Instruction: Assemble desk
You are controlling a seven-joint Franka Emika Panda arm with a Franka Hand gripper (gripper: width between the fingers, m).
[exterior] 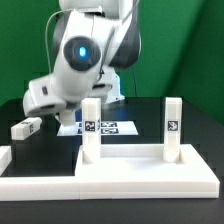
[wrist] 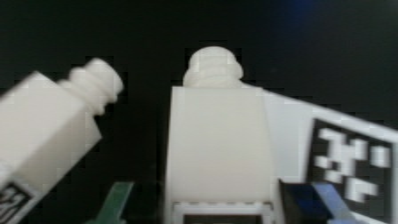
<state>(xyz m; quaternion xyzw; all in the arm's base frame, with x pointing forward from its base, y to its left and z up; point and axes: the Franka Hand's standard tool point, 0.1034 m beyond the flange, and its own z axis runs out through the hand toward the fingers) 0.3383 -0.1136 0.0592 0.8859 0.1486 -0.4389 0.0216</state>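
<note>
The desk top (exterior: 150, 178) lies flat on the black counter (exterior: 140, 112) at the front of the exterior view, its raised rim facing up. Two legs stand upright on it: the near-left leg (exterior: 91, 130) at the corner on the exterior view's left, and the near-right leg (exterior: 172, 127) further to that view's right. They are well apart. Behind them the marker board (exterior: 110, 127) lies flat on the counter, and the white arm (exterior: 85, 50) bends down over that area.

In the wrist view the end effector (wrist: 214, 200) is narrowed around a third leg, the gripped leg (wrist: 222, 135). One finger sits close on each of its long sides, and its ribbed screw tip points away from the camera. Whether this leg touches the counter cannot be told.

A loose leg (wrist: 54, 120) (exterior: 25, 128) lies just beside the gripped leg at a slant, its screw tip near the other's tip, with a gap between them. On the gripped leg's other side a black-and-white tag of the marker board (wrist: 347, 150) shows.
</note>
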